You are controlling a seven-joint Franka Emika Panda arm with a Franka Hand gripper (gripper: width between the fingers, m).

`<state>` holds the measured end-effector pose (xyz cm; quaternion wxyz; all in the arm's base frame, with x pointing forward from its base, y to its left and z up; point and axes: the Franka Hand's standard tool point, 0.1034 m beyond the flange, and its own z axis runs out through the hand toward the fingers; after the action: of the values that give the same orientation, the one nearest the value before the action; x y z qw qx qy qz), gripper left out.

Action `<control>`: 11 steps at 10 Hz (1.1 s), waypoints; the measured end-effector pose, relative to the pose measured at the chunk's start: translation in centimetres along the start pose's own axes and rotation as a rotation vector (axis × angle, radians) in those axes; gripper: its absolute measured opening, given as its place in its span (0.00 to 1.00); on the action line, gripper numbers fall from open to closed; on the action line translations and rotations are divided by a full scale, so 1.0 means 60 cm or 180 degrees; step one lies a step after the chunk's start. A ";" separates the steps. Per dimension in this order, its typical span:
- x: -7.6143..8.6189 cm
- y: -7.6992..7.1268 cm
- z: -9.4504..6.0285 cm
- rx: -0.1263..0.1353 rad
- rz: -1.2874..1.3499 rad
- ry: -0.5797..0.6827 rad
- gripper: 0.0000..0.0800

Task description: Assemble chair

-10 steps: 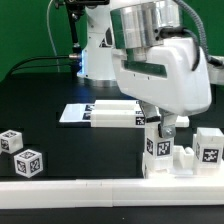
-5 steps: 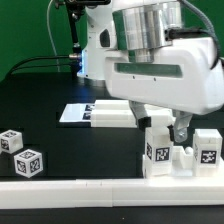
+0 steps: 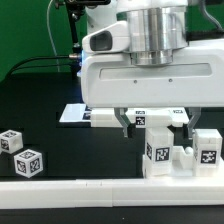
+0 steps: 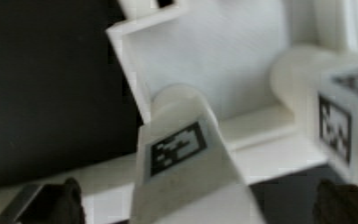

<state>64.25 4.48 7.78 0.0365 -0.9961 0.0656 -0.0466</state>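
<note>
My gripper (image 3: pixel 152 121) hangs over the chair parts at the exterior view's right, broad face to the camera. Its jaws are open, one dark fingertip (image 3: pixel 125 124) on each side of an upright tagged white piece (image 3: pixel 157 147). That piece stands on a white pegged block (image 3: pixel 168 165). In the wrist view the same piece (image 4: pixel 179 140) rises between the two dark fingertips (image 4: pixel 48 203), with a gap on both sides; the gripper (image 4: pixel 197 206) holds nothing. Another tagged block (image 3: pixel 208 148) stands just to the right. A flat tagged slab (image 3: pixel 98 114) lies behind.
Two small tagged cube legs (image 3: pixel 10 141) (image 3: pixel 30 161) sit at the exterior view's left on the black table. A long white border rail (image 3: pixel 90 190) runs along the front edge. Cables and the arm's base (image 3: pixel 95 45) stand at the back.
The gripper has turned about its vertical axis, from side-on to broad face toward the camera. Its fingers now stand spread on either side of the upright piece. The upright piece sits a little lower.
</note>
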 end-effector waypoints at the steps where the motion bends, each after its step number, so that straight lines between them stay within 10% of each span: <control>1: 0.002 0.005 0.004 0.0008 -0.0150 -0.0028 0.81; 6: 0.001 0.004 0.004 0.0008 0.0581 -0.0030 0.35; 11: 0.003 -0.016 0.004 0.0027 0.3517 0.0023 0.36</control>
<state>64.57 5.40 7.66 0.0593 -0.8131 0.5785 -0.0243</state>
